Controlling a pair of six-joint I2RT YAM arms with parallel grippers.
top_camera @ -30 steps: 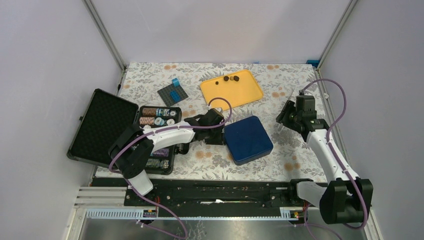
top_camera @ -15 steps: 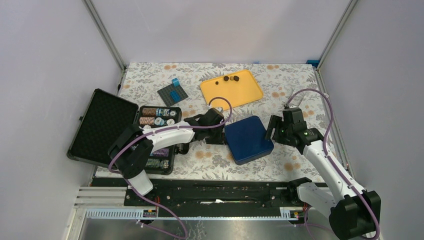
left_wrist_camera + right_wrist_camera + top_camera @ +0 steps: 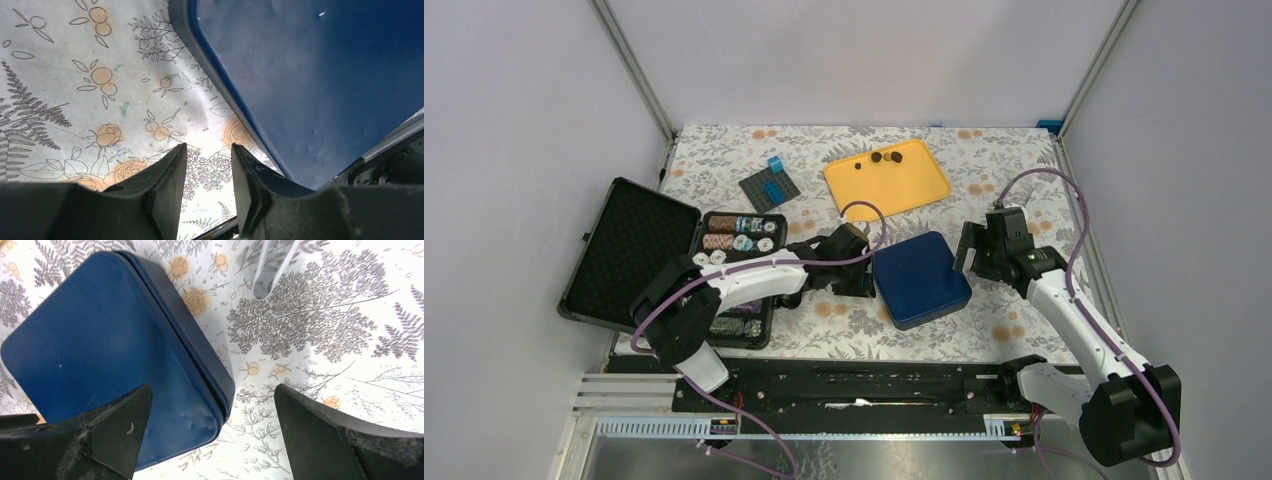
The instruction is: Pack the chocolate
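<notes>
Floral bench [image 3: 1014,160]: left pincer [image 3: 208,167] slightly parted beside blue tin [image 3: 310,75]; right pincer [image 3: 212,392] spread wide over its corner.

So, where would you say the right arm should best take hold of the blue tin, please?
Probably the rim along the right side of the blue tin, coming down from above: its flat top looks too wide to span, but that thin edge fits between fingers, and the right gripper, wide open, hangs astride it.

chocolate [image 3: 885,157]: too small to count (dark specks) | blue tin [image 3: 320,75]: wholly in frame
</notes>
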